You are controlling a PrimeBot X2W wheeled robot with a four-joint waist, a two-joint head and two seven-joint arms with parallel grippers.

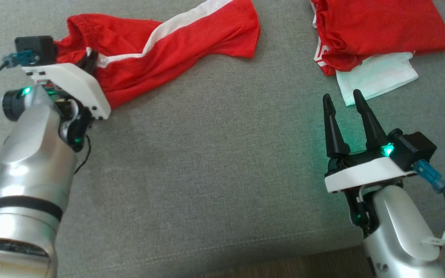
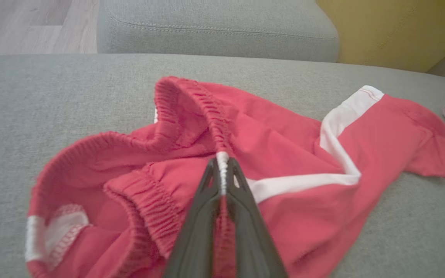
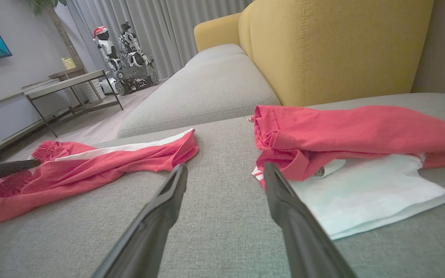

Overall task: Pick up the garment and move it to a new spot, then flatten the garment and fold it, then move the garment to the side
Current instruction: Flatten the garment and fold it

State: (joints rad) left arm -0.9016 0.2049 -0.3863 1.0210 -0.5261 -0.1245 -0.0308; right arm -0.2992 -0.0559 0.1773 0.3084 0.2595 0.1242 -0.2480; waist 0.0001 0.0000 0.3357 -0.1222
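Observation:
The garment (image 1: 176, 46) is a pair of red shorts with a white side stripe, lying crumpled on the grey cushion at the upper left of the head view. My left gripper (image 2: 222, 170) is shut on the elastic waistband of the garment (image 2: 284, 154), the fabric pinched between its dark fingers; in the head view the left gripper (image 1: 89, 61) sits at the garment's left end. My right gripper (image 1: 344, 101) is open with nothing between its fingers, hovering over bare cushion at the lower right. From the right wrist view the garment (image 3: 91, 166) lies to the left of the right gripper (image 3: 224, 172).
A folded red garment (image 1: 377, 31) on top of a white one (image 1: 381, 75) lies at the upper right, just beyond my right fingertips. A yellow backrest (image 3: 338, 46) stands behind the cushion (image 1: 222, 162). The cushion's front edge (image 1: 207, 251) runs along the bottom.

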